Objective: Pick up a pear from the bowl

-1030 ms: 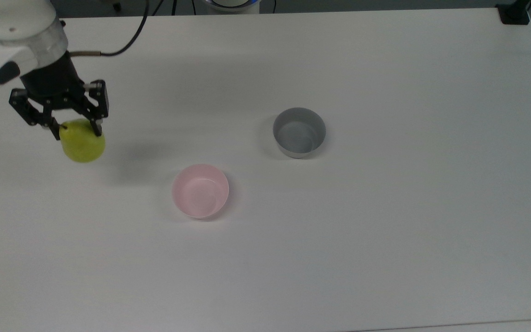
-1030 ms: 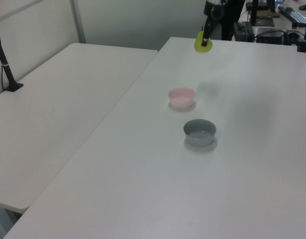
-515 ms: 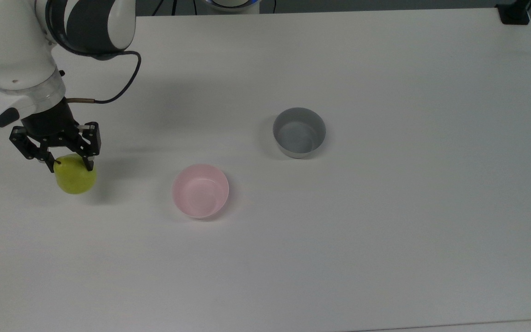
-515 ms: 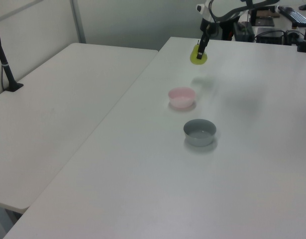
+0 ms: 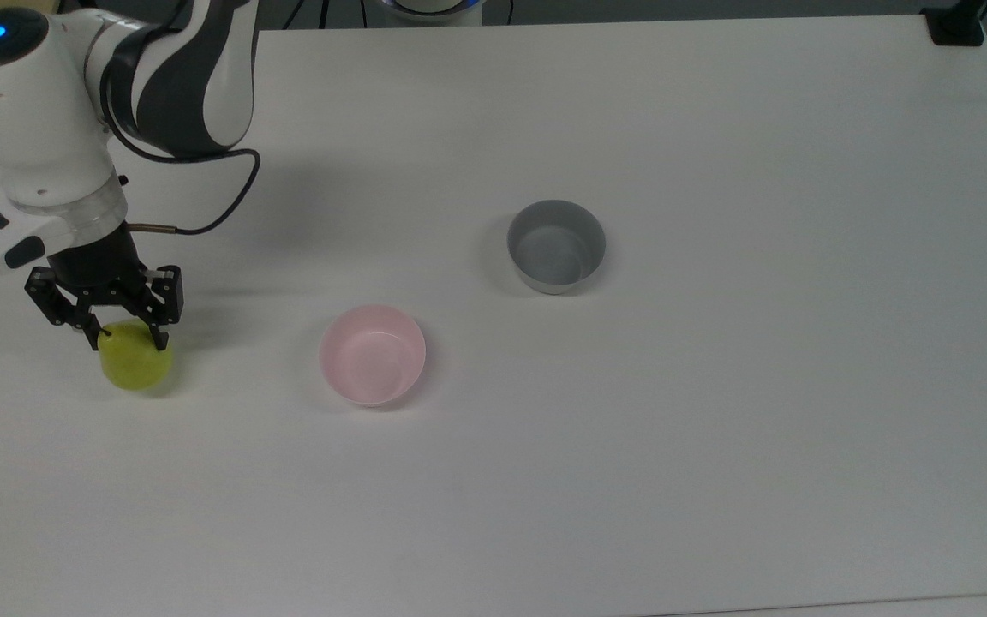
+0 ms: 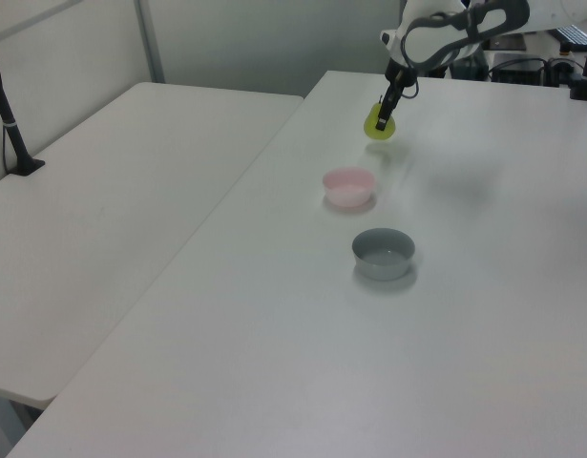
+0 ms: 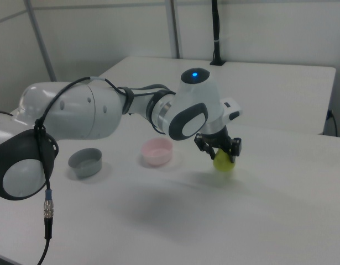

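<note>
Pear already out of the pink bowl, clamped between the closed-in fingers of the gripper, well off to the top view's left of the bowl, low over the table. Judged nearly finished. From the right view, arm bulk and grey bowl left of the pink one; from the top view, both bowls plainly empty.

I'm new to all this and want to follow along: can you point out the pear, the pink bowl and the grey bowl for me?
pear (image 5: 135,370): top view, on its yellow-green lower side.
pink bowl (image 5: 372,355): top view, on its bare inner floor.
grey bowl (image 5: 555,250): top view, on its inside bottom.
</note>
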{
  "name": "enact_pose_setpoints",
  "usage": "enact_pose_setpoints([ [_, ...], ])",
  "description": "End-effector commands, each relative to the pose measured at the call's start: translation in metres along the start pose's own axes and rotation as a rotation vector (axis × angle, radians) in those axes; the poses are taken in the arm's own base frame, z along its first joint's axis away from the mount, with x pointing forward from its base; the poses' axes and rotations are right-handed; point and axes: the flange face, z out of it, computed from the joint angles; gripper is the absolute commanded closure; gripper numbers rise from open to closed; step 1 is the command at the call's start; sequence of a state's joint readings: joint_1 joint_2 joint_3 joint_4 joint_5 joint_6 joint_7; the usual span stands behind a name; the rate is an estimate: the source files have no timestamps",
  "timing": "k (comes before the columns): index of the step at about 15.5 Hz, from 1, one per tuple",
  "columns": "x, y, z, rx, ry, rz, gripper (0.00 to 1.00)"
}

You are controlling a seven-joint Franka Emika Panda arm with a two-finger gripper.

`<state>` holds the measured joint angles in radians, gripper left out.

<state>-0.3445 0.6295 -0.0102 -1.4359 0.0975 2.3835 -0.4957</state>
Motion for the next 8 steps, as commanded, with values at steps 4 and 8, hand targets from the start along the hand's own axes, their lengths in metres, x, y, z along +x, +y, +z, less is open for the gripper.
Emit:
enact_pose_setpoints([
  [4,-0.0068,-0.0013,0.0201,0.035,0.028,0.046,0.98],
  [8,-0.0068,-0.0004,0.019,0.036,0.031,0.055,0.19],
])
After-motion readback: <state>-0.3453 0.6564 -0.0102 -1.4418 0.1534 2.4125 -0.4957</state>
